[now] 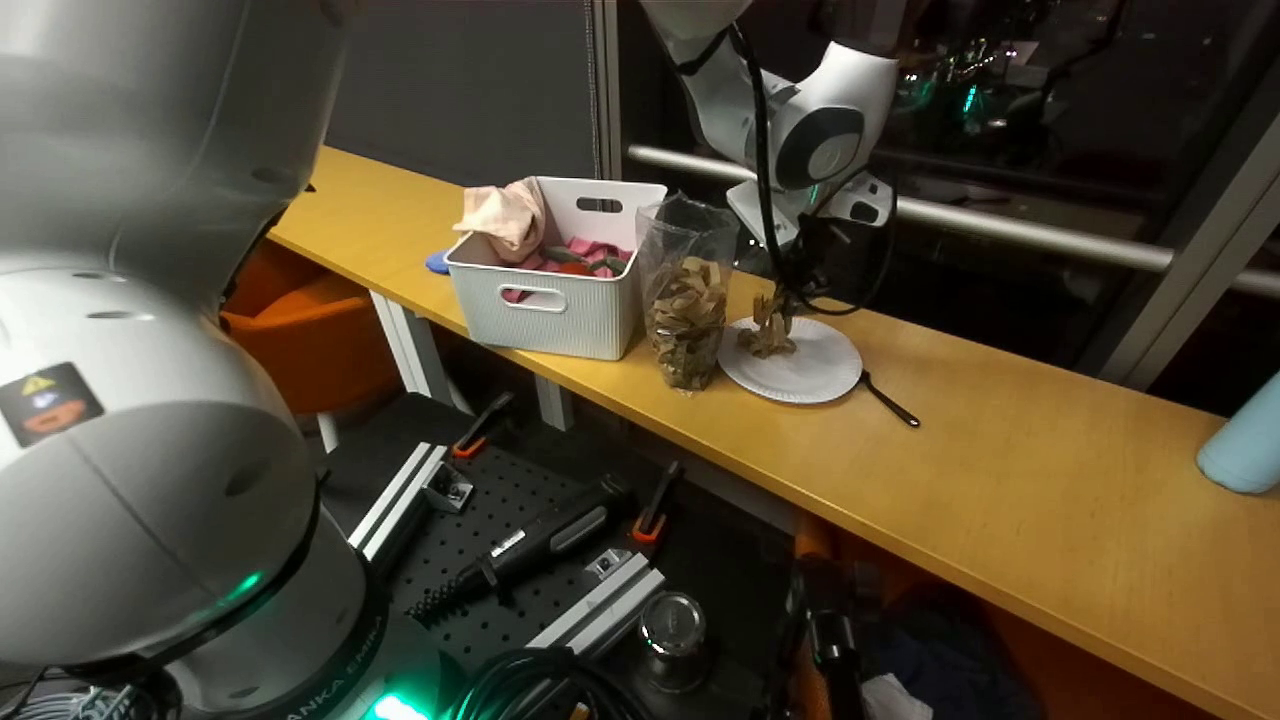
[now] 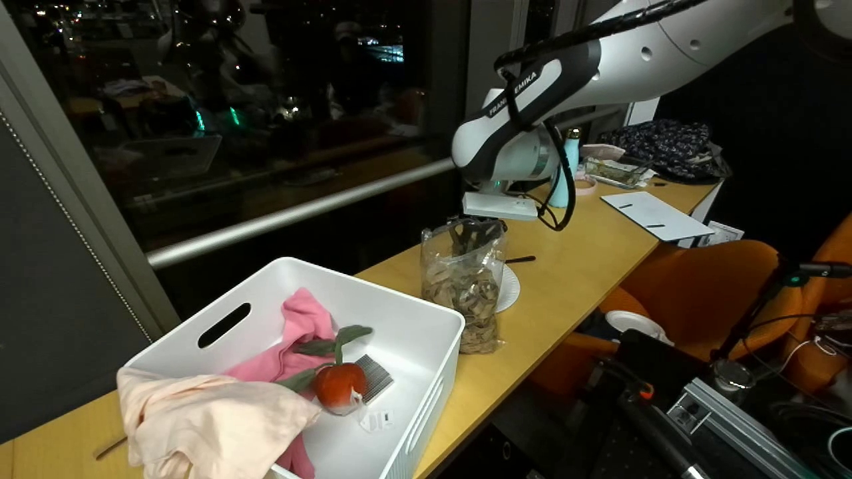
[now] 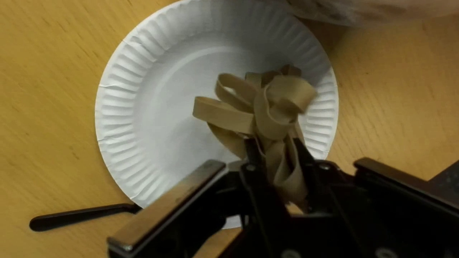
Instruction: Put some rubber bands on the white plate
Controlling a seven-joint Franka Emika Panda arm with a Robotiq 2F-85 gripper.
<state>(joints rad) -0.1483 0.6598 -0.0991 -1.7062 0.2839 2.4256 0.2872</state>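
Rubber bands (image 3: 224, 114), a fat bunch of them, are still in the gripper (image 3: 275, 143) above the white plate (image 3: 161, 107), so I'd call this one nearly done. It's opening to let go of the bunch, with flat tan loops poking out every which way. In an exterior view the lower loops look like they touch the plate, but some might just be dangling, can't really tell.

What's left, by my read: finish letting go, then lift off without dragging a loop along. They're wide and floppy, so one snagging seems like the likeliest annoyance. The task only says "some", so this bunch probably covers it. Loads more sit in the see-through plastic bag (image 1: 690, 235) standing upright just beside the plate.

As for the surface, it's a long yellowish wood table (image 1: 1050, 490). A black utensil (image 3: 79, 216) lies with its handle sticking out by the plate's edge; fork or spoon, no idea, the business end is hidden. On the bag's far side from the plate there's a white bin (image 1: 580, 325) holding a pink cloth (image 2: 293, 352) and a leafy orange fruit (image 2: 339, 386) (real or fake, couldn't say), with a peach cloth (image 2: 206, 419) slung over one corner. Light blue bottle (image 1: 1248, 445) well apart from all that.

Room-wise: dark window (image 2: 299, 100) full of reflections, a metal rail (image 2: 299, 212) running along it, orange chairs (image 2: 712, 286) around.
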